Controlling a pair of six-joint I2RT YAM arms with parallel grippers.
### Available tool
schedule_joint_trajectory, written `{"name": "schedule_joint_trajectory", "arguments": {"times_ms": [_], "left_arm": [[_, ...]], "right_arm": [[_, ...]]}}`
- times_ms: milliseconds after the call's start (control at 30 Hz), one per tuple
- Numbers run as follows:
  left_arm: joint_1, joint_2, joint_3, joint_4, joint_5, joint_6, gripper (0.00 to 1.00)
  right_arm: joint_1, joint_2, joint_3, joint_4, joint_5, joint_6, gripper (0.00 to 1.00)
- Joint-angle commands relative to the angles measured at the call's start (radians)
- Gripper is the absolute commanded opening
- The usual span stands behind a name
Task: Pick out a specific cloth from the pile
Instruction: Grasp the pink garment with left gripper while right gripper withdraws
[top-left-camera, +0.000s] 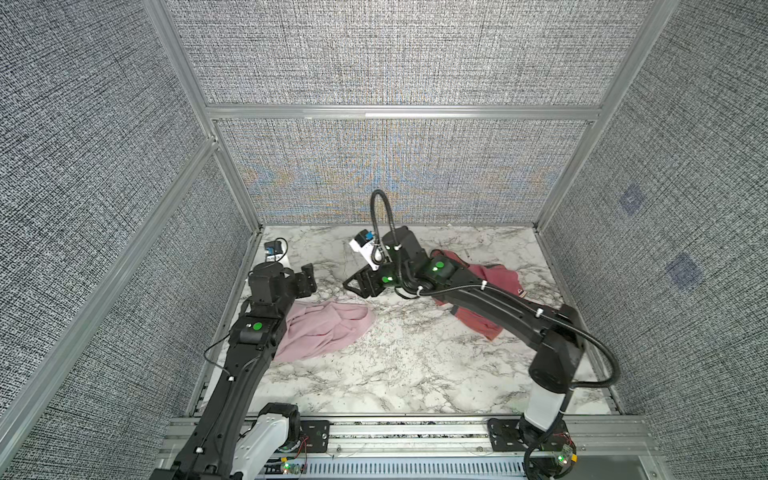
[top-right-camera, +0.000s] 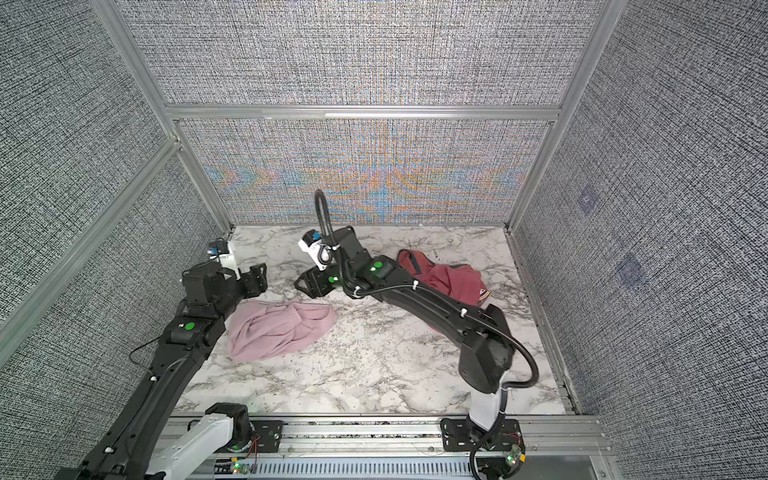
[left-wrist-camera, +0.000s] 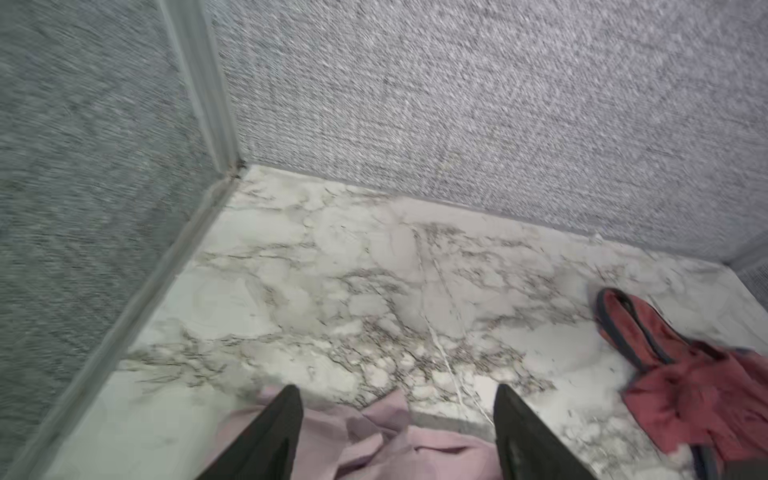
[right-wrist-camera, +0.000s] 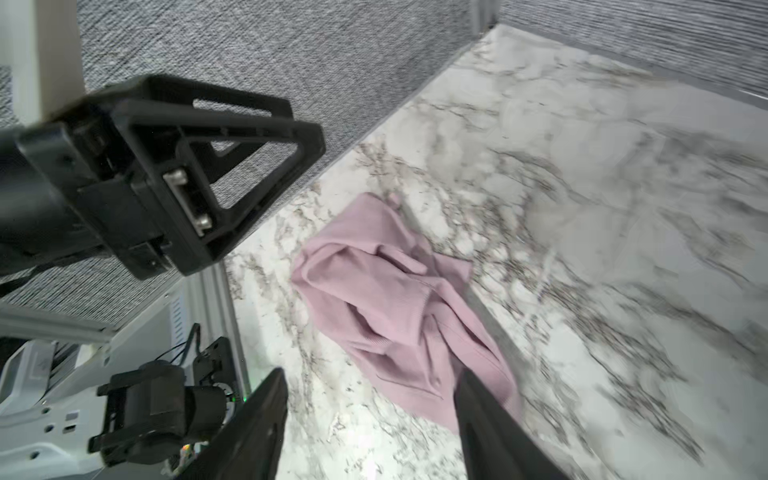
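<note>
the cloth (top-left-camera: 324, 332) lies crumpled on the marble table (top-left-camera: 415, 374).

Black arms (top-left-camera: 498, 305) with green dot stickers (top-left-camera: 257, 326), white base links (top-left-camera: 540, 409), ribbed black cable (top-left-camera: 374, 220), triangular open-framed left gripper (left-wrist-camera: 397, 388).

You have a white marble-patterned table (top-left-camera: 415, 365) with two fabrics lying directly on it. The pale pink cloth (top-left-camera: 328, 332) is crumpled left of centre in both top views. The coral-red garment (top-left-camera: 496, 276) is at the right, well apart.
</note>
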Motion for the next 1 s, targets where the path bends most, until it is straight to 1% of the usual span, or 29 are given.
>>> {"name": "schedule_joint_trajectory", "arguments": {"times_ms": [0, 100, 233, 333, 433, 533, 667, 967], "left_arm": [[-0.090, 0.051, -0.037, 0.066, 0.064, -0.037, 0.75], [-0.163, 0.113, -0.077, 0.073, 0.075, -0.066, 0.73], [-0.230, 0.163, -0.133, 0.082, 0.065, -0.098, 0.71], [-0.278, 0.205, -0.161, 0.111, 0.057, -0.112, 0.70], [-0.329, 0.272, -0.154, 0.106, 0.034, -0.123, 0.69], [-0.360, 0.352, -0.121, 0.066, 0.028, -0.129, 0.68], [-0.406, 0.438, -0.094, 0.064, -0.013, -0.126, 0.66], [-0.429, 0.579, -0.023, 0.077, -0.046, -0.101, 0.61]], "right_arm": [[-0.061, -0.103, -0.147, 0.097, 0.111, 0.067, 0.65], [-0.139, -0.209, -0.277, 0.097, 0.160, 0.106, 0.65], [-0.208, -0.315, -0.398, 0.097, 0.220, 0.123, 0.65], [-0.241, -0.352, -0.450, 0.109, 0.216, 0.128, 0.65], [-0.256, -0.354, -0.460, 0.112, 0.198, 0.128, 0.65], [-0.256, -0.345, -0.459, 0.119, 0.174, 0.130, 0.65], [-0.258, -0.334, -0.457, 0.125, 0.151, 0.127, 0.65], [-0.266, -0.330, -0.459, 0.111, 0.147, 0.120, 0.65]]}}
